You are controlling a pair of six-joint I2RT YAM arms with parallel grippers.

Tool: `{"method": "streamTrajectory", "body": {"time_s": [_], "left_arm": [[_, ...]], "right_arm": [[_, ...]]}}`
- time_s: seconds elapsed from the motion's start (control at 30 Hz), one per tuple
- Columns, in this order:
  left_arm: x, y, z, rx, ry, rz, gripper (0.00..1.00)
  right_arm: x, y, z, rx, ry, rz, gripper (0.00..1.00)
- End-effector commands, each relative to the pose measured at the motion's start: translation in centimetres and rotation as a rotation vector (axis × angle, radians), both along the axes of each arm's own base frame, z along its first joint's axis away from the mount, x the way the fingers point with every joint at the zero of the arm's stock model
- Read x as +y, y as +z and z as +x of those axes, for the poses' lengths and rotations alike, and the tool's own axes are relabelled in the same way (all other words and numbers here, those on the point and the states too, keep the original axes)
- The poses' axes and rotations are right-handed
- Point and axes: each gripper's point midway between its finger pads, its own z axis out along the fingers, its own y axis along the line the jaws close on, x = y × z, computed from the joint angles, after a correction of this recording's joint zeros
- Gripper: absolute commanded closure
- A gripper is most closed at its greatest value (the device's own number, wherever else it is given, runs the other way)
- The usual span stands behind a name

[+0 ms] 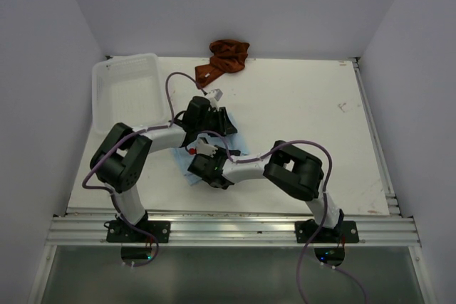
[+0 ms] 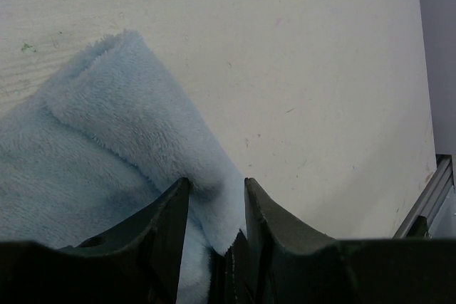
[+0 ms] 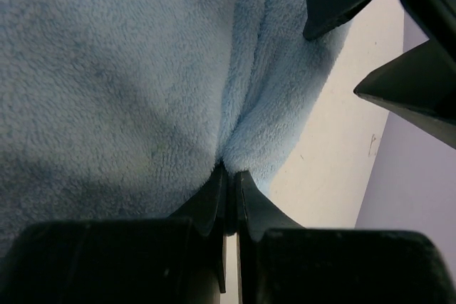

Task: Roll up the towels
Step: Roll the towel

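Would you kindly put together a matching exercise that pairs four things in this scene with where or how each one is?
Things:
1. blue towel
2. rust towel
3. white basket
4. right gripper

Places or states:
A. at the far left corner of the table
B. pinched shut on a crease of cloth
C. bunched up at the far edge
D. lying mid-table, partly folded over

Pairs: 1-D; 2-C; 3-A; 4-B

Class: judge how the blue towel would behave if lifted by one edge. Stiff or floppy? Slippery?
Probably floppy: the blue towel folds softly over itself. Likely not slippery: its fluffy pile bunches where the right gripper pinches it.
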Motion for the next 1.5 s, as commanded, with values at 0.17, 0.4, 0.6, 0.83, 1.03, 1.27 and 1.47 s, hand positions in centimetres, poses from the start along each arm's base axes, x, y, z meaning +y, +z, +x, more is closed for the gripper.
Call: {"method": "streamTrajectory", "body": {"time_s": [0.17,0.4,0.6,0.83,1.03,1.27,1.47], "left_arm": [[-0.5,5.2,0.6,-0.101,-0.014,-0.047,0.6],[-1.8,7.5,0.2,-0.11,-0.067,-0.134,0.6],[-3.9,6.3,-0.7,-0.067,-0.154,-0.252,0.6],[-3.5,2.5,-1.2,0.003,-0.153,-0.211,0.6],[-1.7,-0.9,-1.0,0.026,-0.116,-0.133,0.6],[0.0,-3.5,-0.3,0.038,-0.074,-0.06,0.6],[0.5,-4.6,0.1,0.049,-0.064,-0.037,0.61]], "right_arm": [[0.4,-3.8,-1.1,0.132,0.022,-0.014,1.0],[0.5,-4.2,-1.3,0.143,0.022,-0.014,1.0],[0.3,-4.3,-1.3,0.145,0.019,-0.013,1.0],[0.4,-4.2,-1.2,0.145,0.021,-0.017,1.0],[0.7,-3.8,-1.1,0.143,0.024,-0.008,1.0],[0.8,-2.7,-1.0,0.124,0.025,0.012,0.97],[0.6,-0.8,-0.8,0.084,0.023,0.057,0.77]]}}
